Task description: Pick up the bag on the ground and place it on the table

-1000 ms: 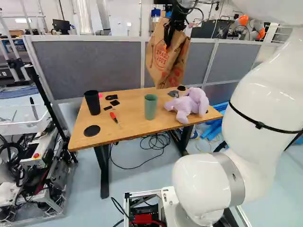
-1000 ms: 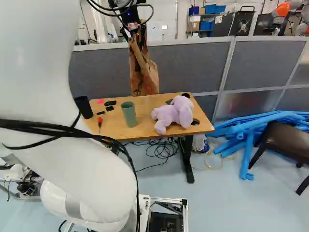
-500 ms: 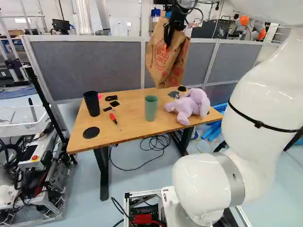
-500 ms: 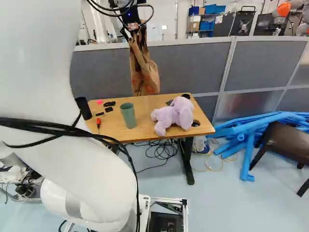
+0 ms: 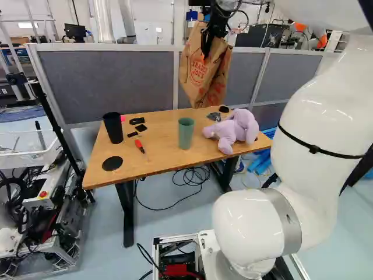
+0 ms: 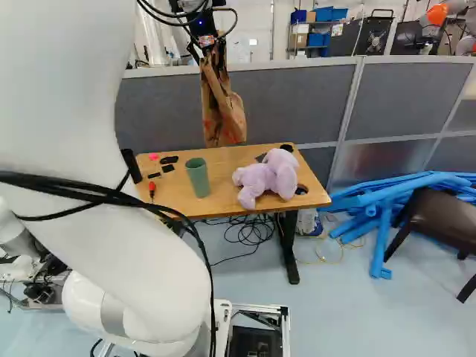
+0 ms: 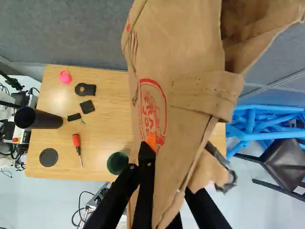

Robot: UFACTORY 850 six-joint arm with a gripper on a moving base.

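Observation:
In the left base view, my gripper (image 5: pixel 207 49) is up high, shut on the brown paper bag (image 5: pixel 201 73). The bag hangs upright and creased, its lower end in line with the back edge of the wooden table (image 5: pixel 160 157). From the wrist view, the gripper (image 7: pixel 169 164) has the bag (image 7: pixel 190 52) between its fingers, one orange pad (image 7: pixel 151 141) against the printed side; the other fingertip is hidden behind paper. The table (image 7: pixel 107 105) shows beyond the bag. Whether the bag touches the table I cannot tell.
On the table stand a green cup (image 5: pixel 185 133), a black cup (image 5: pixel 113 127), a purple plush toy (image 5: pixel 234 131) and a red screwdriver (image 5: pixel 140 146). Grey partitions (image 6: pixel 297 104) rise behind. Blue tubes (image 6: pixel 387 208) and a dark chair (image 6: pixel 439 223) are at the right.
The base has moved slightly, shifting the scene a little. My arm's large white links have swung a little toward the middle of both base views, while the bag in the gripper has hardly moved.

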